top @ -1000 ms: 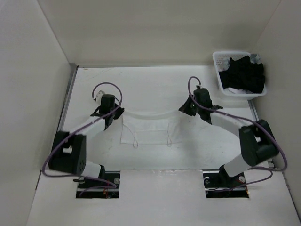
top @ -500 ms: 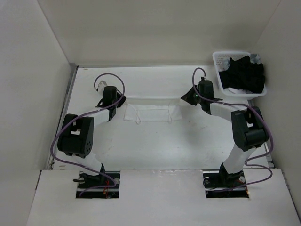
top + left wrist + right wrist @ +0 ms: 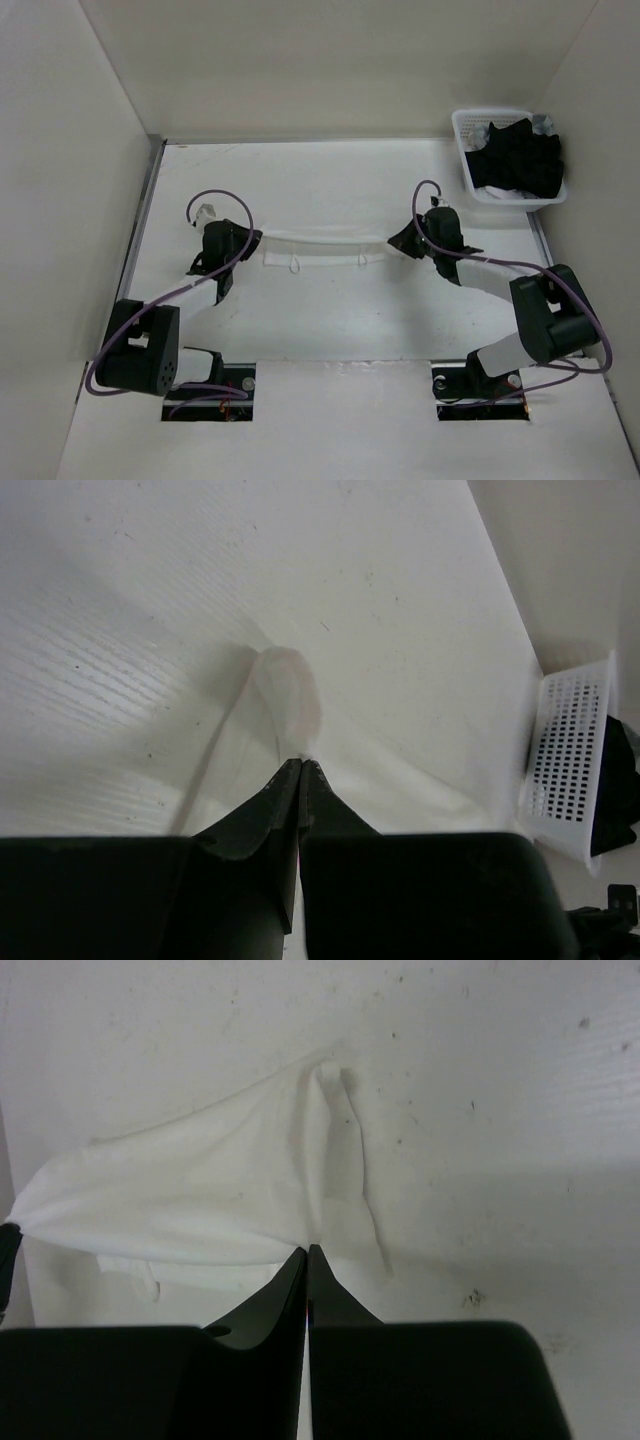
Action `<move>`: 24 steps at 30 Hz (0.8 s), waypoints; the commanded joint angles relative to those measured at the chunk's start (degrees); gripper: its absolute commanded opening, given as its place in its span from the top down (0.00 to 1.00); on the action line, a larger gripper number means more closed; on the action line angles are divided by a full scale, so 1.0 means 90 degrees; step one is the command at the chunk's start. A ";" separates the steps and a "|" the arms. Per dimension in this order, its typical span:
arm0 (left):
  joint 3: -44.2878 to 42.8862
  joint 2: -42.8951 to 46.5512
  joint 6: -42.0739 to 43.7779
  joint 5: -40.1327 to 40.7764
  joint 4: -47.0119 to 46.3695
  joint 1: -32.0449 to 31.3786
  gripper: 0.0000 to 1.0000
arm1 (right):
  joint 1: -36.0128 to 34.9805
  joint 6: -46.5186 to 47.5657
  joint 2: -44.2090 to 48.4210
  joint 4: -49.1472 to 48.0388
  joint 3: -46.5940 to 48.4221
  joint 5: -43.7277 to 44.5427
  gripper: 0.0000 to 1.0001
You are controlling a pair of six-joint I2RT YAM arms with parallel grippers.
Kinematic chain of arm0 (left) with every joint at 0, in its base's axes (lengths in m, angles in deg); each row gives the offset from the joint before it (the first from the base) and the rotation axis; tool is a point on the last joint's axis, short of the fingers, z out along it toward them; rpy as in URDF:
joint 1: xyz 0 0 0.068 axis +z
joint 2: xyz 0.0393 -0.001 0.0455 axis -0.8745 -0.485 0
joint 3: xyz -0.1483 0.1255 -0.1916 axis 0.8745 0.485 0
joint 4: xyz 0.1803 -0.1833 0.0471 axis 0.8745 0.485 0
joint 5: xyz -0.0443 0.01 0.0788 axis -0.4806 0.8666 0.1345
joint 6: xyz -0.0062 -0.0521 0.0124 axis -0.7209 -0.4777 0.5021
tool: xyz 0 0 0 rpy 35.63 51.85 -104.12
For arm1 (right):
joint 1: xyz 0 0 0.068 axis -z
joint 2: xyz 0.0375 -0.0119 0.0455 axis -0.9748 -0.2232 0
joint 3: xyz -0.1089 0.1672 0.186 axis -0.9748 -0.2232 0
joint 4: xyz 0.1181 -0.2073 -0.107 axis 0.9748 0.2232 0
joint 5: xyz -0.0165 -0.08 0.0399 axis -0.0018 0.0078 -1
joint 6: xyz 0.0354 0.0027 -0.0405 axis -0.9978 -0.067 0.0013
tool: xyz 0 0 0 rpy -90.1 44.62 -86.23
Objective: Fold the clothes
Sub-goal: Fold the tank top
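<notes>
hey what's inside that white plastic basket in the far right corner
Crumpled black garments fill the white plastic lattice basket, heaped up to its rim. Some white and grey-blue cloth shows from under them.

L gripper [image 3: 247, 238] & R gripper [image 3: 396, 240] both pinched tight on camisole [image 3: 320, 242] ends, mid-table; arms reach fwd, elbows bent back near table's near edge

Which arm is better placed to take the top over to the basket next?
Right, probably. Both end effectors are shut on the camisole, stretched between them, but the right end effector sits on the basket side; the left end effector would have to cross the table.
</notes>
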 commanded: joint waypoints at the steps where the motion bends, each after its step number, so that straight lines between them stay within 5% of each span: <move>1: 0.0383 0.0259 -0.0013 -0.0251 -0.0398 0.0008 1.00 | -0.0201 -0.0071 0.0295 -0.0411 -0.0342 0.0335 0.96; 12: 0.1663 0.1547 -0.0219 -0.0271 0.0167 -0.0315 0.96 | -0.0358 -0.0344 0.0861 0.0076 -0.1164 0.0492 0.95; 20: 0.1557 0.2787 -0.0092 -0.0213 0.1241 -0.0187 0.79 | -0.0827 -0.0120 0.1973 0.1044 -0.1184 0.0745 0.65; 24: 0.0943 0.2722 0.0016 0.0372 0.1370 -0.1044 0.80 | -0.0973 0.0085 0.1966 0.0967 -0.0648 0.0795 0.78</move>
